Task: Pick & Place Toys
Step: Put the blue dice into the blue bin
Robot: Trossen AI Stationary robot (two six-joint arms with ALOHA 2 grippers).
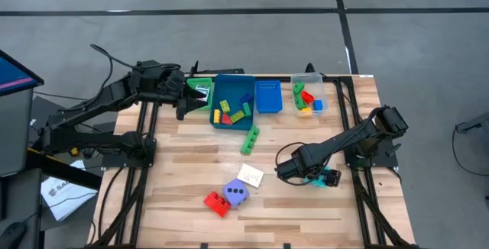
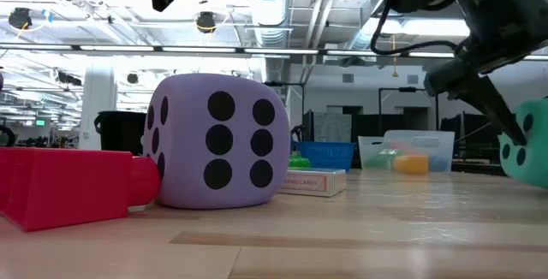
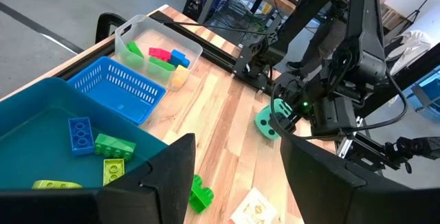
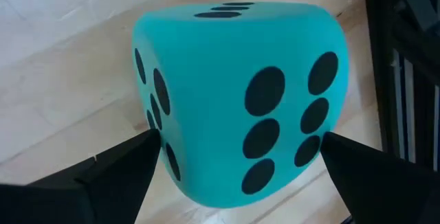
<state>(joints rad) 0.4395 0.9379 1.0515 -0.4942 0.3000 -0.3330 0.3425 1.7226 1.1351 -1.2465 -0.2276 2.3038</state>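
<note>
Black, the left gripper (image 1: 183,102) hangs part-open and empty left of the teal plastic tray (image 1: 231,102). Right of that tray, the right gripper (image 1: 321,177) straddles the teal dotted dice cube (image 4: 237,97), fingers (image 4: 103,176) wide, unclosed.

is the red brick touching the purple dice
Touching. The low view shows the red brick with its end stud pressed against the purple dice, no gap between them; the high view agrees.
</note>
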